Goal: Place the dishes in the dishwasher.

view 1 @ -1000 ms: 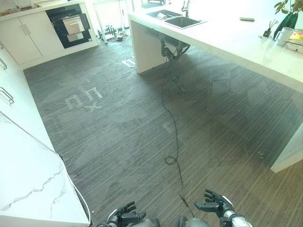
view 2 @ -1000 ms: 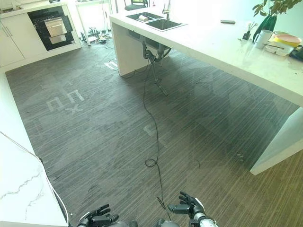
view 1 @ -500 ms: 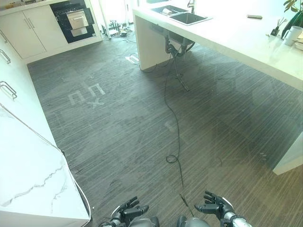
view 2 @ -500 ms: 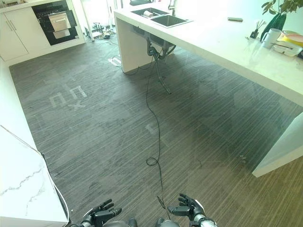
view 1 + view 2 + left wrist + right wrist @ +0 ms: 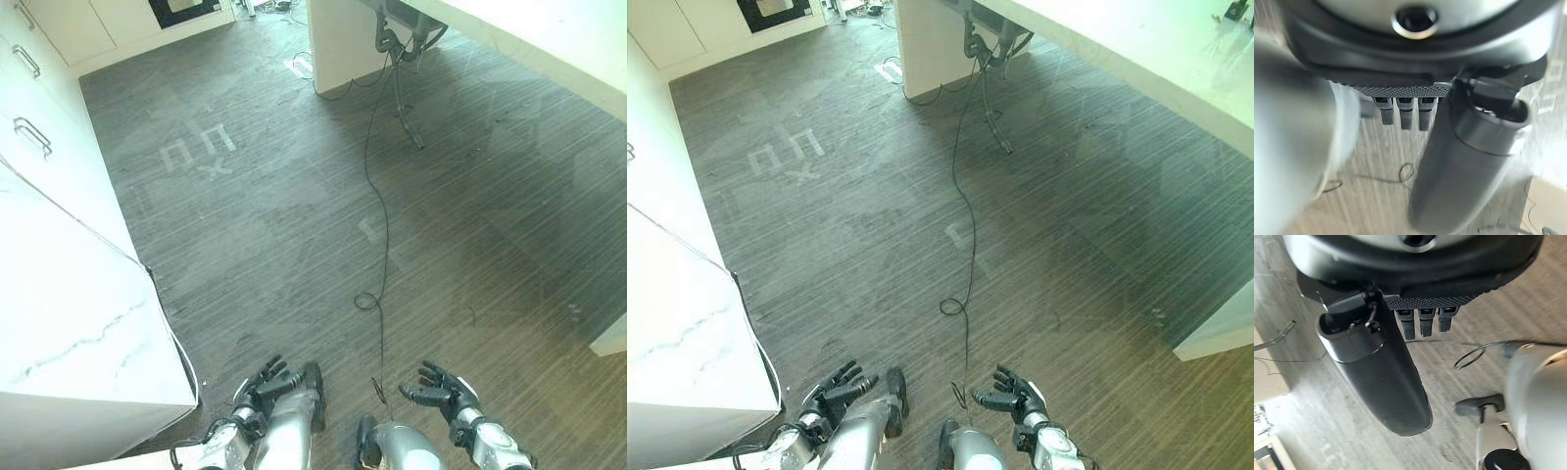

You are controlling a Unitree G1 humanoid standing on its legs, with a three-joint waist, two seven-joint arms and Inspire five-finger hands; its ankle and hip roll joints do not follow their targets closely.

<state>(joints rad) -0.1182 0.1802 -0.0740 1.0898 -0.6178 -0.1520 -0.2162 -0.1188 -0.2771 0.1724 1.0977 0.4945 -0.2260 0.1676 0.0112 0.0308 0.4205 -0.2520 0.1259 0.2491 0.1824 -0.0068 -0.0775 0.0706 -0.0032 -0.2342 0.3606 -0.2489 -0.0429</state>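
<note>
Fingers of left hand (image 5: pixel 263 384) and right hand (image 5: pixel 438 389) are spread and relaxed, holding nothing — both hang low over the grey floor (image 5: pixel 294 225); dishes lie outside these views; likely a walking phase — hands kept free.

The right hand (image 5: pixel 1415 279) is seen from very close, its fingers (image 5: pixel 1422 320) straight in a short row and its dark thumb (image 5: pixel 1376 377) standing out beside them. It holds nothing. Past the hand lies a grey striped floor (image 5: pixel 1508 308), with a white cabinet corner (image 5: pixel 1268 382) at one edge.
</note>
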